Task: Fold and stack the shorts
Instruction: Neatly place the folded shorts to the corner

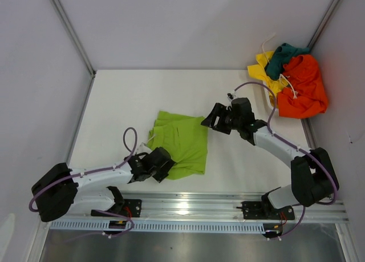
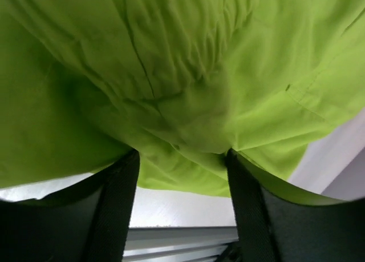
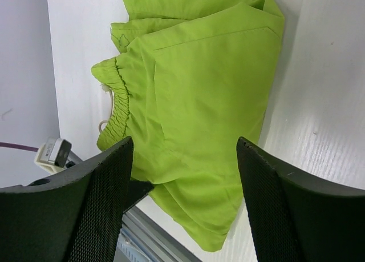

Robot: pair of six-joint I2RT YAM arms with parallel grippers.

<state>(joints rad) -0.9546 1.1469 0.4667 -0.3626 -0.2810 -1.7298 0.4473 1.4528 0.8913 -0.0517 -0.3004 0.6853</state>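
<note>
Where the left jaws have room: bare white tabletop (image 1: 125, 96) runs out to their left as far as the pale side wall (image 1: 34, 102); a ribbed aluminium rail (image 1: 194, 205) bounds it on the near side.
State of the left gripper (image 1: 164, 162): black fingers (image 2: 122, 182) stand apart, open; lime cloth sags across their tips and fills the space ahead.
Place of the lime green cloth shorts (image 1: 182, 139): folded flat between the two grippers, near-left corner at the left jaws, far-right corner just ahead of the right jaws.
Look of the cloth: plain and creased, with straight seams; a gathered elastic waistband (image 3: 114, 99) and a bit of white drawstring (image 3: 103, 125) show left of the right jaws' gap.
State of the right gripper (image 1: 206, 120): mesh-textured fingers (image 3: 105, 182) wide apart, open, holding nothing; bare table lies to their right.
Heap beyond the right jaws: yellow shorts (image 1: 259, 71), dark teal shorts (image 1: 284, 56) and orange shorts (image 1: 305, 88) bunched at the far right corner, well apart from both grippers.
</note>
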